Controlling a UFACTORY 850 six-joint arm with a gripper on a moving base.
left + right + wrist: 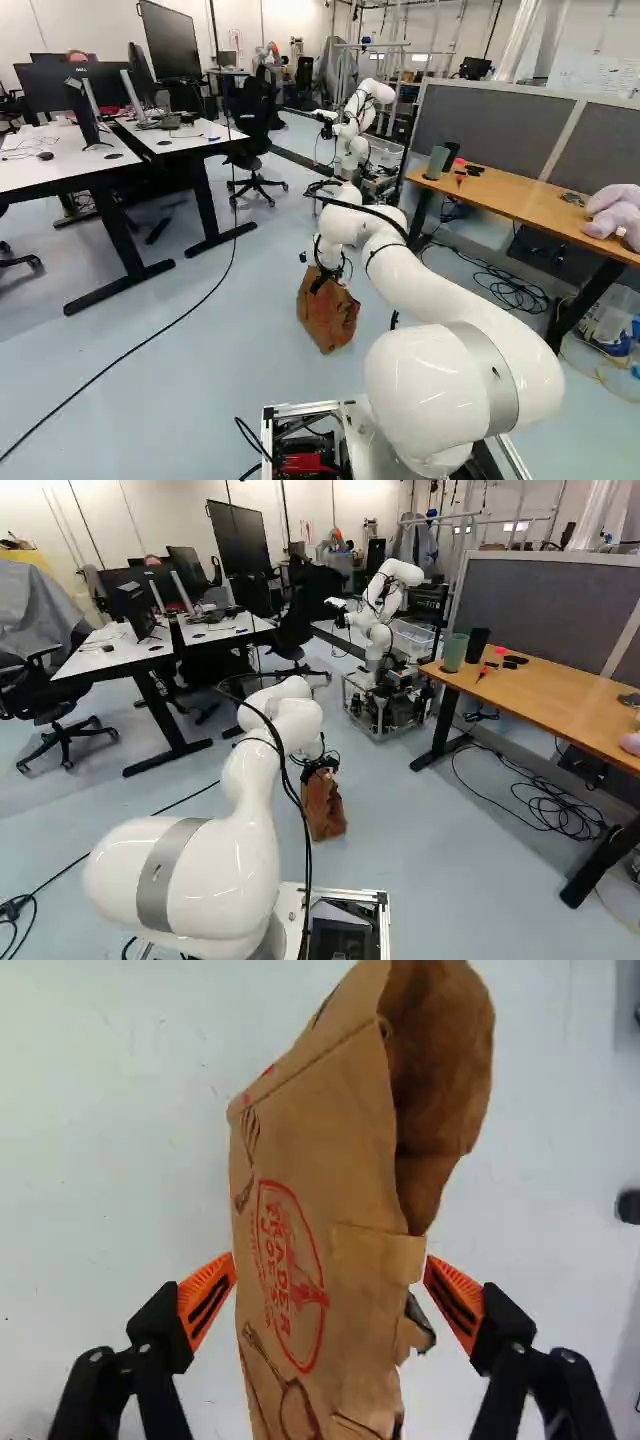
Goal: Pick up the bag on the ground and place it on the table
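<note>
In the left base view, the gripper [322, 278] is at the upper end of the brown paper bag [329, 318], just below the frame's centre. Whether the bag's base touches the floor [220, 350] is hard to tell. The wooden table [510, 205] is at the right, its far right end cut off.

In the right base view, the bag shows right of the arm [255, 780], near the frame's middle, its top partly hidden by the gripper.

In the wrist view, the fingers stand wide, with the bag between their orange pads [208, 1298]. Both tips appear right beside its sides; contact is unclear. The bag's near end is cut off, and its folded opening, ahead of the fingers, hides most of the inside.
</note>
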